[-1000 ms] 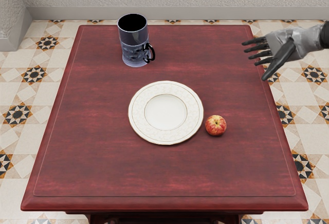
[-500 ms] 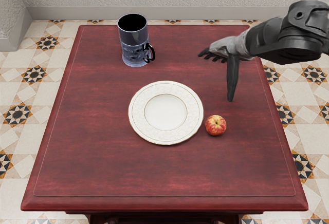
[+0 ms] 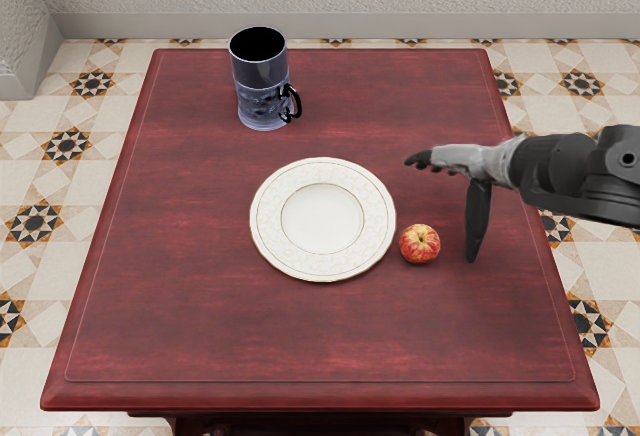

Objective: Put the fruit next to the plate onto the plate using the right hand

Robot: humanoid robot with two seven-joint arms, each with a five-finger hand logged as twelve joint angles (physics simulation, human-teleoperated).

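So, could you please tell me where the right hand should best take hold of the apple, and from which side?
Probably around the round middle of the apple, coming down from above and from its right. It is a small ball with no handle. The rim of the plate lies close on its left, which crowds that side, and the open right hand hangs just to its right, thumb pointing down.

right arm: comes in from the right edge, pretty much level; right robot hand (image 3: 462, 164): fingers spread, one pointing straight down, holding nothing
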